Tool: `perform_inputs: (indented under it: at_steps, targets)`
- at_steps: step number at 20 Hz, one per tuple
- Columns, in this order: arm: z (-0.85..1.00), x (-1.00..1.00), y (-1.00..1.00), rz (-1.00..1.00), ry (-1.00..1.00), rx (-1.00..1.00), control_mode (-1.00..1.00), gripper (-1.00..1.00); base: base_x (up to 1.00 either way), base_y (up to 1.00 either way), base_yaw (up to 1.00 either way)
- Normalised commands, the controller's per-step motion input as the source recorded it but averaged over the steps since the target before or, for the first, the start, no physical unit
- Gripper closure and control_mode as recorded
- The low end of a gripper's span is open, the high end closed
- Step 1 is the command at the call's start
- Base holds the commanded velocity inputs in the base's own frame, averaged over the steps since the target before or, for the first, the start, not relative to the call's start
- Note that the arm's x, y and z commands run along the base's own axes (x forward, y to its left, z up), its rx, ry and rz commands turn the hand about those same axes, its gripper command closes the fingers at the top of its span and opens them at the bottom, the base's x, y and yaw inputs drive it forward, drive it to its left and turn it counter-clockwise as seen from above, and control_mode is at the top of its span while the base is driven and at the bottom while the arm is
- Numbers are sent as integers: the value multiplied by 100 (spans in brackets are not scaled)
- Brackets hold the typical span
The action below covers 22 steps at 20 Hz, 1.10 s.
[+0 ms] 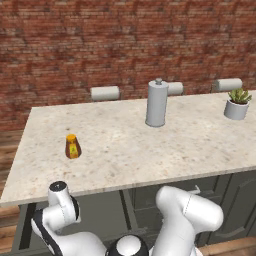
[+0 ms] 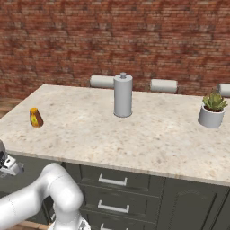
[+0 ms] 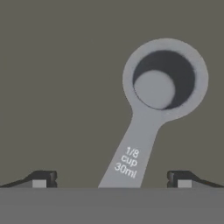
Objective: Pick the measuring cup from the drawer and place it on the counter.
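Hand view: small grey metal measuring cup [image 3: 153, 100] seen lying flat on the dark grey-green drawer floor [image 3: 61, 87], round bowl toward upper right, flat straight handle running to lower left, marked "1/8 cup 30ml". Hand [image 3: 112, 178] held above the cup w/ jaws spread wide; dark fingertips [image 3: 43, 178] seen either side of the handle end, apart from it. Nothing gripped.

Base views: beige speckled stone counter [image 1: 125, 150] over dark grey-green cabinets. On it: small orange-capped bottle [image 1: 73, 146] near the left end, tall grey cylindrical canister w/ knob [image 1: 156, 103] approx. mid-counter toward the back, small succulent in pale grey pot [image 1: 236, 104] at the right. Three pale grey rolls noted along the counter's far edge, before a red brick wall [image 1: 125, 40].
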Motion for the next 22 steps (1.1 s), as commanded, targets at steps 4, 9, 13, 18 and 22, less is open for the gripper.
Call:
perform_inputs:
  at_steps: [4, 9, 13, 18, 22]
  targets:
    - [-47, 7, 3, 0, 0, 0, -100, -100, 0, 0, 0]
    - [-48, 0, 2, 0, 0, 0, -100, -100, 0, 0, 0]
    - [-40, 0, 10, 0, 0, 0, -100, 100, 0, 0, 0]
    - [-21, -37, 3, 0, -3, 0, -100, 100, 0, 0, 0]
    - [6, -78, 0, 0, -16, 0, -100, 100, 0, 0, 0]
